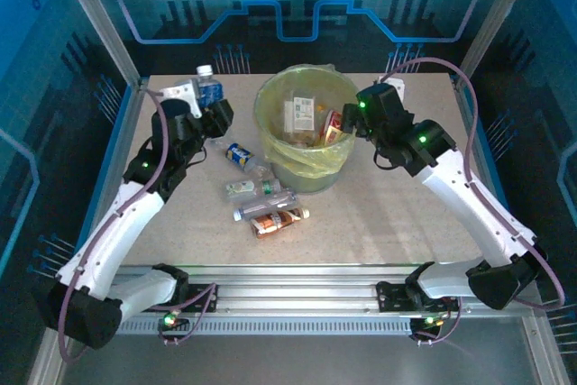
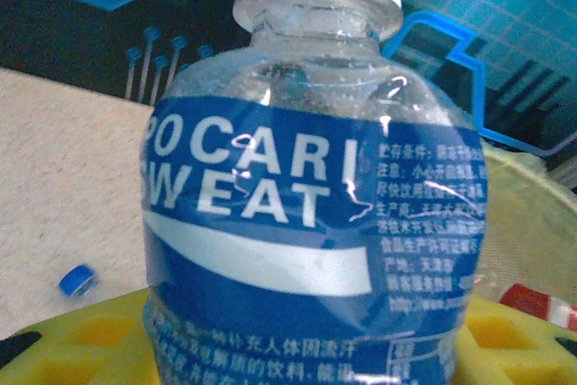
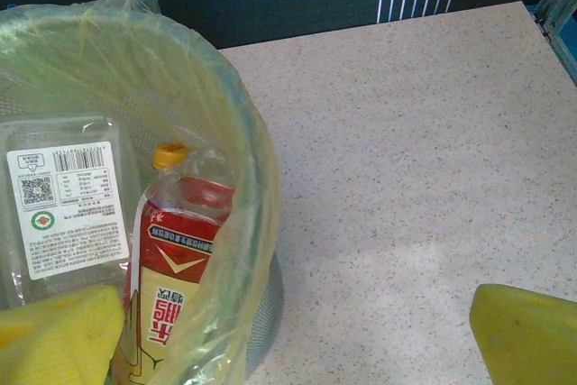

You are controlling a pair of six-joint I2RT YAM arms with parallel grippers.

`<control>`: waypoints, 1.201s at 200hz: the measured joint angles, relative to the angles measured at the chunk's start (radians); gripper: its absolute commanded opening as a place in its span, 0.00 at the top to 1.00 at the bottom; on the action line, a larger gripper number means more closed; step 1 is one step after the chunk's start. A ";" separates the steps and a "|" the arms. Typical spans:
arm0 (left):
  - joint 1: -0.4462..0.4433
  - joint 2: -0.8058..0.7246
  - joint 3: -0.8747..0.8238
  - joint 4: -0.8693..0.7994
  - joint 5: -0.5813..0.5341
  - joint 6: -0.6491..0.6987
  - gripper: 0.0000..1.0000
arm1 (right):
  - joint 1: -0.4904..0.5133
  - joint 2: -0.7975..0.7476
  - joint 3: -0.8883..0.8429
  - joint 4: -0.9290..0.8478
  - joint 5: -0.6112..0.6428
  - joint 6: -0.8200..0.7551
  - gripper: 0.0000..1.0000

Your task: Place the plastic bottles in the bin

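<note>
Well, my left gripper (image 1: 221,115) had its pads (image 2: 72,342) on both sides of the blue bottle (image 2: 306,223), far left of the bin (image 1: 263,120), so I could lift it. They squeezed it. My right gripper (image 3: 293,331) hung wide open, empty, over the bin's rim.

1. The tabletop (image 1: 379,214) is speckled beige.
2. A small blue cap (image 2: 77,279) lies on it.
3. A dark back wall (image 1: 297,6) carries blue line patterns.
4. A metal rail (image 1: 297,299) runs along the near edge.
</note>
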 measured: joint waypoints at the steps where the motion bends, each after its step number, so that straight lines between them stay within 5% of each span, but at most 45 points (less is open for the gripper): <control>1: -0.002 0.002 0.002 0.001 0.000 0.000 0.48 | 0.000 -0.001 -0.002 0.000 0.000 0.000 0.00; 64: -0.163 0.248 0.294 0.014 0.037 0.164 0.48 | -0.006 -0.055 -0.045 0.005 0.022 0.026 0.00; 126: -0.285 0.490 0.565 -0.144 0.044 0.312 0.46 | -0.008 -0.070 -0.061 0.005 0.027 0.041 0.00; 240: -0.356 0.631 0.687 -0.338 0.026 0.333 0.40 | -0.026 -0.076 -0.075 0.005 0.039 0.063 0.00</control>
